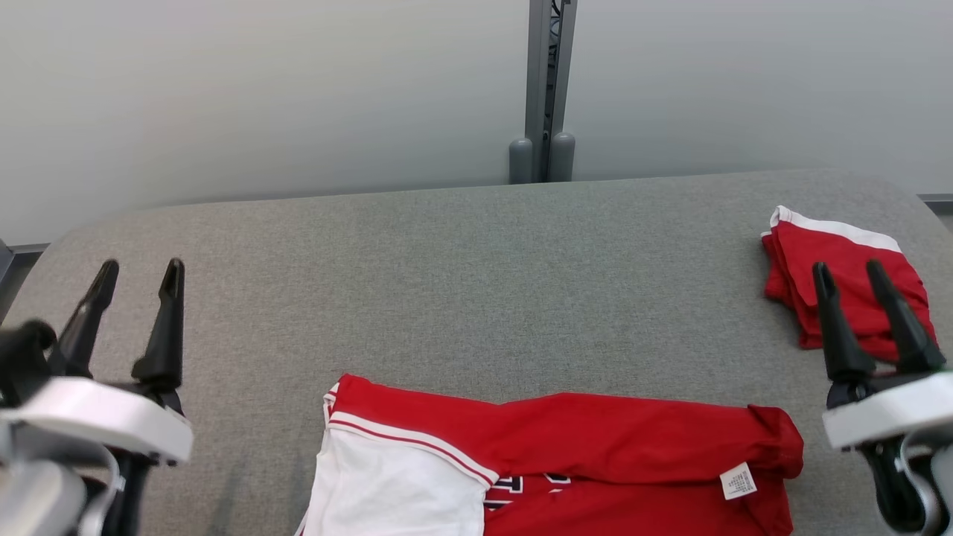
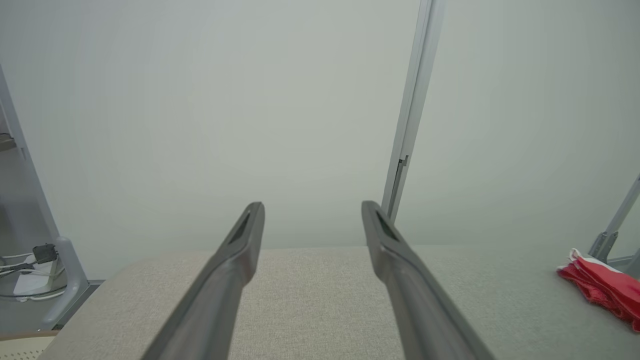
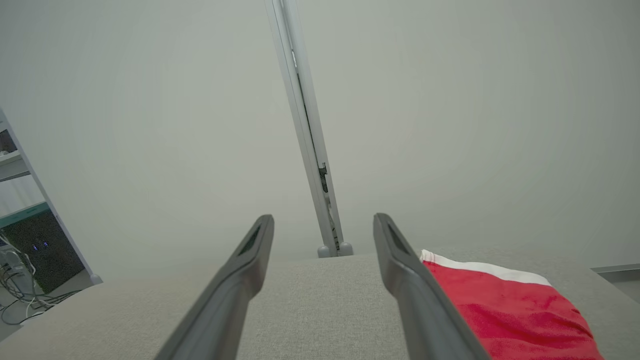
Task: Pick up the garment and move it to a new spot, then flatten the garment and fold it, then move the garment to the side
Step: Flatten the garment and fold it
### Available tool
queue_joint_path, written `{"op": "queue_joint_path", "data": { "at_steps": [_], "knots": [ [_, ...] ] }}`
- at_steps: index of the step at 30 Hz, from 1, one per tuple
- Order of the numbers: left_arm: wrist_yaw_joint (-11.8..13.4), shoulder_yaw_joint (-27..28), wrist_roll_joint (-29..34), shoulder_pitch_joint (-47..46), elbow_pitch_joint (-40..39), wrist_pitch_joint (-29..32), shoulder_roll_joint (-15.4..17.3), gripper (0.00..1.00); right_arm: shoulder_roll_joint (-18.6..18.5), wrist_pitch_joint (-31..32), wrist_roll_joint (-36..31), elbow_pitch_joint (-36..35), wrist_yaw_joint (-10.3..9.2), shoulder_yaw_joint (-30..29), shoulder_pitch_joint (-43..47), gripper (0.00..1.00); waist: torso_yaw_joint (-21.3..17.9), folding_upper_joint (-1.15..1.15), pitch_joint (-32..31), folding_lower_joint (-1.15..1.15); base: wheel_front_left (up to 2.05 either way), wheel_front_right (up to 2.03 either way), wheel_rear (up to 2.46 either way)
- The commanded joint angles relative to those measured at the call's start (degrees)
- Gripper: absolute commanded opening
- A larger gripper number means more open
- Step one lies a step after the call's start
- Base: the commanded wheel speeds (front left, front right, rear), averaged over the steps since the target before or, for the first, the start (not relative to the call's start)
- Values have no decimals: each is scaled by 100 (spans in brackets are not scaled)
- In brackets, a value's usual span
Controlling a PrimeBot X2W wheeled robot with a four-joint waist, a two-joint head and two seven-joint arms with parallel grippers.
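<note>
Left gripper (image 1: 143, 264), lower left of the head view: two dark fingers spread wide, nothing between them, poised over bare table. Same wide gap in the left wrist view, with grey cloth surface and pale wall seen through it.

Right gripper (image 1: 847, 266), lower right of the head view: likewise fully spread and empty. In the head view its fingers overlap a folded red piece (image 1: 841, 275). In the right wrist view that piece lies just beside and beyond the right-hand finger, not between the two, with no grip on it.

Between the two grippers, at the near edge of the table (image 1: 476, 283): garment (image 1: 595, 439), red with a white sleeve panel and red-and-white striped trim. Spread out flat-ish, with a fold along its upper edge, lower part cut off by the bottom of the view. Untouched by either gripper.

On the garment's right side, a small white label (image 1: 738, 481) turned outward. Printed lines on it, too small to read. Near the middle, parts of white lettering (image 1: 521, 487) on the red cloth, partly covered by the folded-over cloth and unreadable.

Folded red piece at the far right of the table, well apart from the garment, white band along its far edge.

Beyond the table's far edge: grey upright post (image 1: 549, 89) against a pale wall.
</note>
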Motion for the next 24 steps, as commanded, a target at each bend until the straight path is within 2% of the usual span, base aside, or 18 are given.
{"op": "queue_joint_path", "data": {
  "at_steps": [1, 4, 6, 10, 13, 19, 24],
  "knots": [
    [136, 491, 424, 527, -93, -20, -369, 100, 201, -23, -235, -168, 2, -243, 312, 100, 16, 0, 8, 0, 0, 0, 0],
    [202, 1277, 1248, 1259, -219, -23, -958, 100, 467, -23, -584, -349, 2, -492, 678, 100, 22, 0, 13, 0, 0, 0, 0],
    [132, 1649, 1677, 1683, -257, -22, -1402, 100, 594, -24, -756, -415, 2, -579, 847, 100, 17, 0, 16, 0, 0, 0, 0],
    [-155, 2187, 2502, 2220, -152, -23, -2075, 100, 724, -24, -1011, -340, 2, -636, 1094, 100, -3, 0, 25, 0, 0, 0, 0],
    [-449, 2412, 2839, 2450, -9, -24, -2538, 100, 822, -24, -1087, -270, 2, -604, 1185, 100, -3, 0, 32, 0, 0, 0, 0],
    [-982, 2757, 3279, 2506, 208, -24, -3036, 100, 796, -24, -1117, -185, 2, -480, 1095, 100, -20, 0, 53, 0, 0, 0, 0],
    [-1216, 2972, 3490, 2505, 285, -24, -3242, 100, 762, 115, -1162, -102, 2, -480, 1072, 100, -30, 0, 70, 0, 0, 0, 0]
  ]
}}
